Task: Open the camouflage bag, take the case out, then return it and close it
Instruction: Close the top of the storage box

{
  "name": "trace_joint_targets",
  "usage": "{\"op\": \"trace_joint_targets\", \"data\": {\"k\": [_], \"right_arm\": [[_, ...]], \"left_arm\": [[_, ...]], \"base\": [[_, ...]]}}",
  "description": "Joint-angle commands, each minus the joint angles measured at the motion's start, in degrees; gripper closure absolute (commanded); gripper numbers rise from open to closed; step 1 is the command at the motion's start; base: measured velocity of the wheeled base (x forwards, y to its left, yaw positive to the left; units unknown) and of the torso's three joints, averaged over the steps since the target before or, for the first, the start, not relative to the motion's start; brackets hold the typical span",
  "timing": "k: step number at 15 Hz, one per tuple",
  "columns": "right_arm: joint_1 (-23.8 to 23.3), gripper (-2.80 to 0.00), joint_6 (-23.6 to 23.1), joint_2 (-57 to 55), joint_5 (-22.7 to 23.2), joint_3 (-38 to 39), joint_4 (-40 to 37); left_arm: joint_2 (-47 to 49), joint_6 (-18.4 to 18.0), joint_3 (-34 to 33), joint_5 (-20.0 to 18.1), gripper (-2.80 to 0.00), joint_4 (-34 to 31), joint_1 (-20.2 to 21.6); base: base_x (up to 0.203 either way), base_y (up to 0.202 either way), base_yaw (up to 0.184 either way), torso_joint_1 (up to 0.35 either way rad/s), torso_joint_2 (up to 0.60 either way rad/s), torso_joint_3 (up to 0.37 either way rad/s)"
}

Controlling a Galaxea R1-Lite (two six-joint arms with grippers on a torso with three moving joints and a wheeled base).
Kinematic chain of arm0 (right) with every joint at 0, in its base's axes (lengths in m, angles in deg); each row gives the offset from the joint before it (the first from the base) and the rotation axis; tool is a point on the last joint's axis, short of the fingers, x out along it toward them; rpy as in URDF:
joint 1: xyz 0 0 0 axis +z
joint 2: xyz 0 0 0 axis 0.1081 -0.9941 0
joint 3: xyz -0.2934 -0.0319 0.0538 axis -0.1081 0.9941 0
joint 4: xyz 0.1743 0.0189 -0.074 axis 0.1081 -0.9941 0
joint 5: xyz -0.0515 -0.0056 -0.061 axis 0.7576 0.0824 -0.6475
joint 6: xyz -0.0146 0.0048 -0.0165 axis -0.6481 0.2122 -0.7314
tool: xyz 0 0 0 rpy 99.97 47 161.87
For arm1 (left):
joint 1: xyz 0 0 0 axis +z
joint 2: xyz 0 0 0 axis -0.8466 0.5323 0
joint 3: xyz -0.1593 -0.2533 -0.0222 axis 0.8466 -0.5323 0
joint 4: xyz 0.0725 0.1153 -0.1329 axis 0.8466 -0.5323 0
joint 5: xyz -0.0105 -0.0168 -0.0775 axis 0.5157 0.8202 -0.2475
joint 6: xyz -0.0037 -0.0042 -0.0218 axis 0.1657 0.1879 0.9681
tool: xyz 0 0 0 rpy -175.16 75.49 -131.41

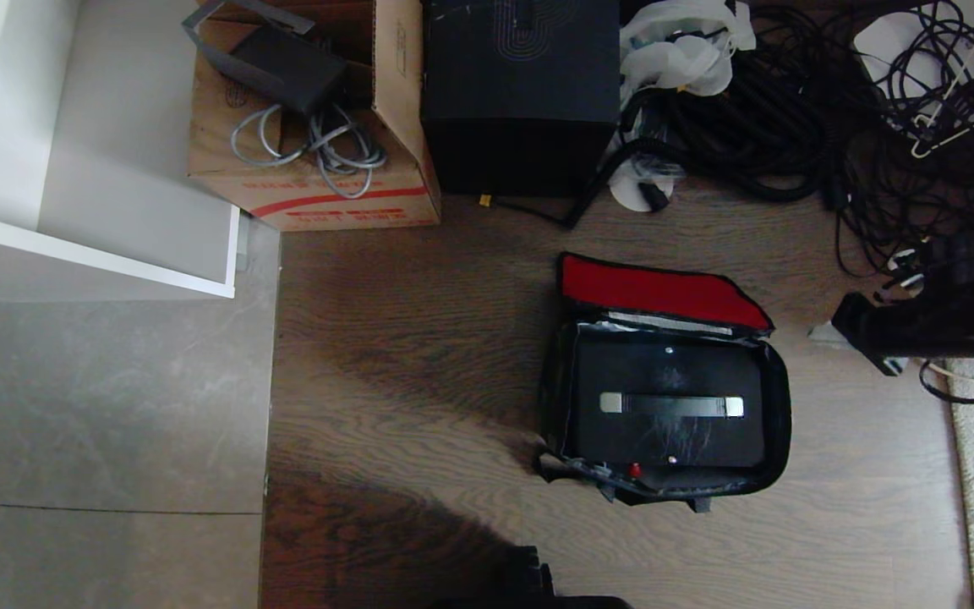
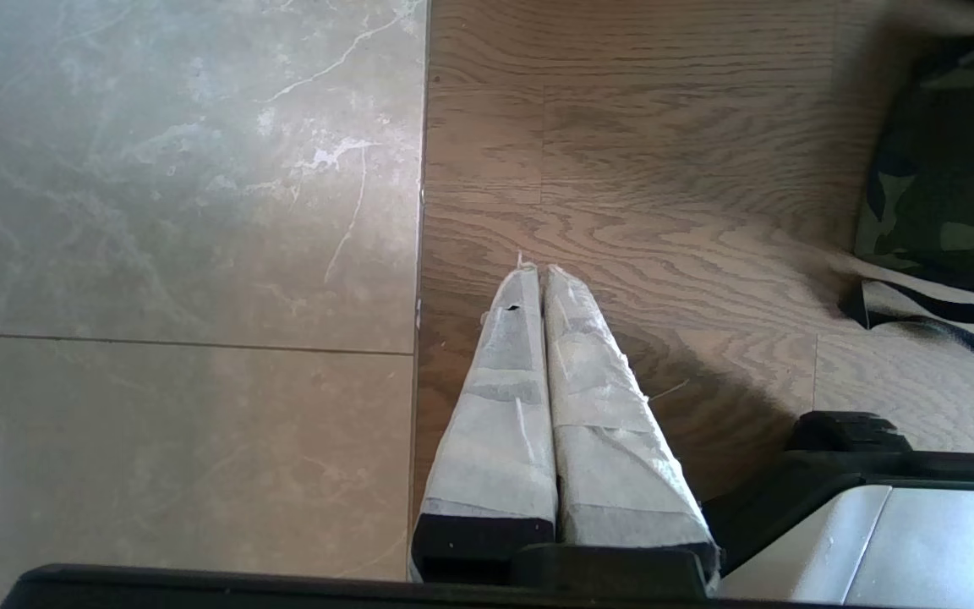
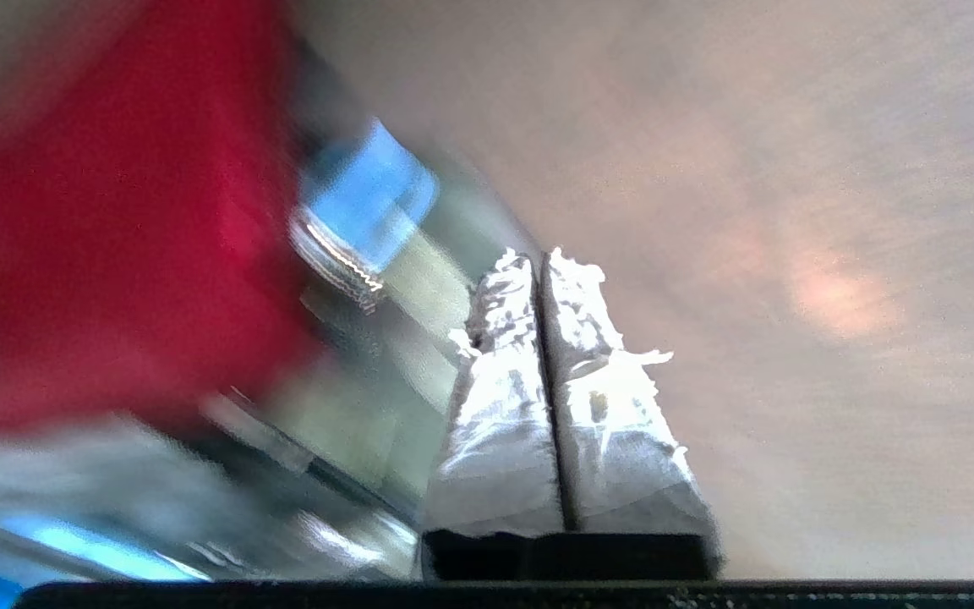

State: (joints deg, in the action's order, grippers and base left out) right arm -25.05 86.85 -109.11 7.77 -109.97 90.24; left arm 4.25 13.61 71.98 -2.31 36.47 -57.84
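Head view: camouflage bag (image 1: 779, 397) lies open on the wood floor (image 1: 411, 381), its red inner panel (image 1: 656, 292) folded back toward the tall black box (image 1: 521, 93). The case (image 1: 664, 414) sits inside the bag, flat, handle (image 1: 671, 405) with silver ends facing up; a small red latch (image 1: 635, 469) shows at its near edge. Bag's camouflage outside is hidden here, only black zipper edge and lining visible. The right arm appears at the right edge of the head view. Left gripper (image 2: 538, 275) hangs over the floor by the seam between wood and grey tile (image 2: 174, 211), taped fingers pressed together, holding nothing; one corner of the bag and a black strap (image 2: 927, 317) are cut off by the frame edge. Right gripper (image 3: 542, 262) has its fingers pressed tight together with nothing between them; its surroundings are heavily blurred, only a red mass beside it and indistinct grey and blue shapes, not identifiable. Cardboard box (image 1: 318, 169) and tangled cables (image 1: 834, 127) lie beyond, well apart from the bag.
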Motion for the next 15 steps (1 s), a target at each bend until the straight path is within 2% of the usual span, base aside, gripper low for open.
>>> {"op": "trace_joint_targets", "data": {"k": [1, 3, 5, 8, 11, 15], "right_arm": [[0.8, 0.00, -10.4, 1.4, 0.2, 7.2, -0.7], [4.7, 0.00, -16.6, 2.3, -0.3, 13.2, -0.3], [7.9, 0.00, -17.1, 2.4, -1.6, 15.1, 0.4], [11.1, 0.00, -18.6, 1.9, -7.3, 17.8, 1.2], [12.8, 0.00, -21.3, 1.7, -8.8, 18.8, 1.3], [16.0, 0.00, -20.4, 2.6, -8.9, 21.1, -1.3]], "left_arm": [[0.0, 0.0, 0.0, 0.0, 0.00, 0.0, 0.0], [0.0, 0.0, 0.0, 0.0, 0.00, 0.0, 0.0], [0.0, 0.0, 0.0, 0.0, 0.00, 0.0, 0.0], [0.0, 0.0, 0.0, 0.0, 0.00, 0.0, 0.0], [0.0, 0.0, 0.0, 0.0, 0.00, 0.0, 0.0], [0.0, 0.0, 0.0, 0.0, 0.00, 0.0, 0.0]], "base": [[0.000, 0.000, 0.000, 0.000, 0.00, 0.000], [0.000, 0.000, 0.000, 0.000, 0.00, 0.000], [0.000, 0.000, 0.000, 0.000, 0.00, 0.000], [0.000, 0.000, 0.000, 0.000, 0.00, 0.000], [0.000, 0.000, 0.000, 0.000, 0.00, 0.000], [0.000, 0.000, 0.000, 0.000, 0.00, 0.000]]}}
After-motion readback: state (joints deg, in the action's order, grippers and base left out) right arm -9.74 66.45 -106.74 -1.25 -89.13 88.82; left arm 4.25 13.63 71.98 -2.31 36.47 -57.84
